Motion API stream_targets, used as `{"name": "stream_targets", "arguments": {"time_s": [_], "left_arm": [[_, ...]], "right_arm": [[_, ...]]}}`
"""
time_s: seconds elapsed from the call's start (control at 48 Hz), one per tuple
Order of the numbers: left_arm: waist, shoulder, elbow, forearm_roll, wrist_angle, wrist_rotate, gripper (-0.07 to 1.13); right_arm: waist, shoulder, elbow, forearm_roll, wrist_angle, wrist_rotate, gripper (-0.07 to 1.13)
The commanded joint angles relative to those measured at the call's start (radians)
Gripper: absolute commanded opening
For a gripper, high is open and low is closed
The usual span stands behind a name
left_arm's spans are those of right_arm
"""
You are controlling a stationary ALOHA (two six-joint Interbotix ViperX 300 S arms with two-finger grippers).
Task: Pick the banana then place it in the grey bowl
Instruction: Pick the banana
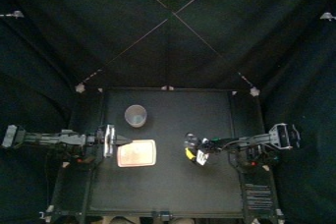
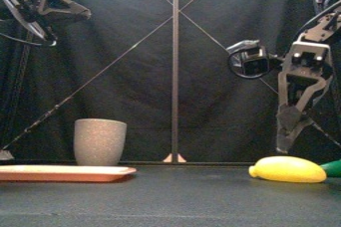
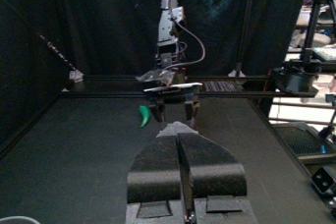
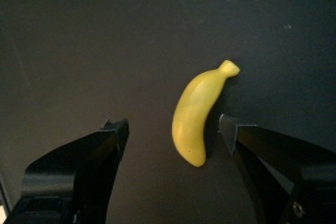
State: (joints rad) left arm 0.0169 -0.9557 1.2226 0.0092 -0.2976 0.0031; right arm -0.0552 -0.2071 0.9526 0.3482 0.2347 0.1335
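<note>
Banana (image 4: 201,112) lies flat on the right half of the black table (image 1: 171,105), not yet lifted, with the task barely begun. The right gripper (image 4: 172,123) hangs directly over it, its jaws spread wide to either side of the fruit and touching nothing, as the right wrist view shows. What remains, by the look of it, is the whole job: closing on the banana, raising it, carrying it across the table and letting it go inside the tall grey speckled cup (image 2: 99,141). That cup stands upright and apparently empty on the left half, well apart from the fruit. A flat pink tray (image 2: 67,172) lies bare just in front of the cup, and a small green toy (image 2: 332,165) sits just beside the banana at the right edge, though whether they touch cannot be told. The left gripper (image 3: 180,140) is held high above the table's left side near the tray, jaws pressed together on nothing. Black curtains (image 2: 134,32) close the booth behind.
</note>
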Motion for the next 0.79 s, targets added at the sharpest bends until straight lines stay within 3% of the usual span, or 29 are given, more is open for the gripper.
{"name": "stream_targets", "arguments": {"time_s": [0.021,0.417,0.688,0.792], "left_arm": [[0.002,0.005,-0.012,0.0,-0.005,0.0,0.02],[0.003,0.005,-0.003,-0.002,-0.003,0.0,0.02],[0.003,0.005,0.006,-0.002,-0.003,0.0,0.02],[0.003,0.005,0.008,-0.002,-0.005,0.0,0.02]], "right_arm": [[-0.041,0.037,-0.04,-0.021,0.04,0.0,1.06],[-0.069,0.183,-0.138,-0.04,0.167,0.002,1.01],[-0.057,0.181,-0.158,-0.038,0.186,0.0,0.64],[-0.048,0.172,-0.187,-0.041,0.175,-0.002,0.56]]}}
